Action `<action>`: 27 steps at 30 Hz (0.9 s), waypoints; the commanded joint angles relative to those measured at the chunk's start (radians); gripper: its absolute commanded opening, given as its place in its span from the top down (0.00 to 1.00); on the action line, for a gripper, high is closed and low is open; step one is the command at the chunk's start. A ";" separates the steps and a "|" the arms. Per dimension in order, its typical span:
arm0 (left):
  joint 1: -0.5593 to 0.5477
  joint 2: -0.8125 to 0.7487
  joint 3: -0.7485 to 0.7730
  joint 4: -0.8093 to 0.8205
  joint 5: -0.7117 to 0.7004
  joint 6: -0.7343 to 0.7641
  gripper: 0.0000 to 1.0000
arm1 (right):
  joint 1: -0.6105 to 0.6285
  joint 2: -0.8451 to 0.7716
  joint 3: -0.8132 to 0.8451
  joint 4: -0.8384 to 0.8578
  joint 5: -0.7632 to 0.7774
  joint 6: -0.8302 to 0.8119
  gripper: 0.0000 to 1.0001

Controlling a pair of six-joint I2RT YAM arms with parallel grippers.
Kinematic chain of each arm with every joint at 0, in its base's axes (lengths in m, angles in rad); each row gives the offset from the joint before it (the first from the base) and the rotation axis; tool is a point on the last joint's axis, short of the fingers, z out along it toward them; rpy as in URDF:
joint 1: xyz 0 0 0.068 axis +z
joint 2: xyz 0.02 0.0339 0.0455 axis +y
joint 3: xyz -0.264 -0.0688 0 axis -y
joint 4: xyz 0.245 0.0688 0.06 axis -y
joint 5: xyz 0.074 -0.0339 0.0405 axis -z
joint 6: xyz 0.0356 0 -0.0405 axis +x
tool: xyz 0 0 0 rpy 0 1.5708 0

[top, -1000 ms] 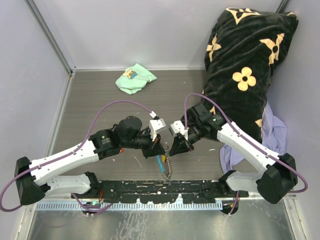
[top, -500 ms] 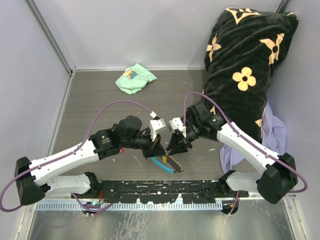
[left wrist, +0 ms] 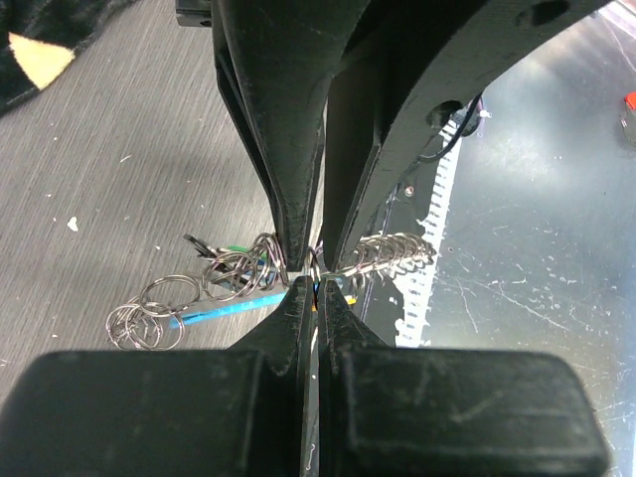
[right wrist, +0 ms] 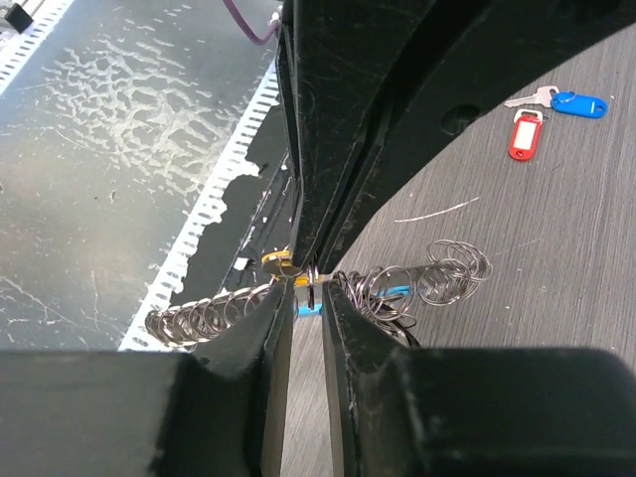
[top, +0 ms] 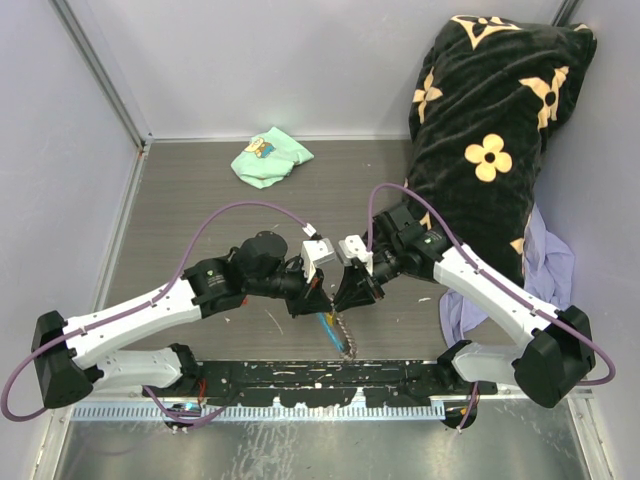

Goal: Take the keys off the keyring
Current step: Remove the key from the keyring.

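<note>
Left pincer [left wrist: 310,290] pinched shut on the keyring [top: 340,335], held above the near middle of the desk [top: 200,200]. Chain [left wrist: 390,255] and sky-blue fob [left wrist: 234,306] trailing from it. Right pincer [right wrist: 306,288] tip to tip opposite, parted a slit at the ring wire; cannot tell whether gripping. Two loose keys [right wrist: 556,111], red-tagged and blue-tagged, flat on the desk, close together.

Bright even light, blurred near foreground
</note>
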 commanded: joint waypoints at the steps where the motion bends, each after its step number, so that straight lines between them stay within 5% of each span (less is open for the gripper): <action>1: 0.005 -0.013 0.065 0.070 0.036 0.009 1.00 | 0.018 -0.010 0.004 0.018 -0.023 -0.003 0.76; 8: 0.006 -0.015 0.064 0.073 0.036 0.009 1.00 | 0.040 0.001 0.003 0.018 0.000 -0.009 0.77; 13: 0.007 -0.022 0.055 0.076 0.034 0.005 1.00 | 0.046 0.004 0.023 -0.013 0.008 -0.041 0.97; 19: 0.014 -0.070 -0.002 0.141 0.007 -0.038 0.99 | 0.036 -0.014 0.044 -0.030 -0.018 -0.049 0.99; 24: 0.016 -0.185 -0.138 0.319 -0.046 -0.112 0.79 | -0.006 -0.016 0.055 -0.033 -0.088 -0.034 0.99; 27: 0.016 -0.294 -0.272 0.511 -0.098 -0.179 0.57 | -0.032 -0.015 0.056 -0.026 -0.131 -0.020 0.99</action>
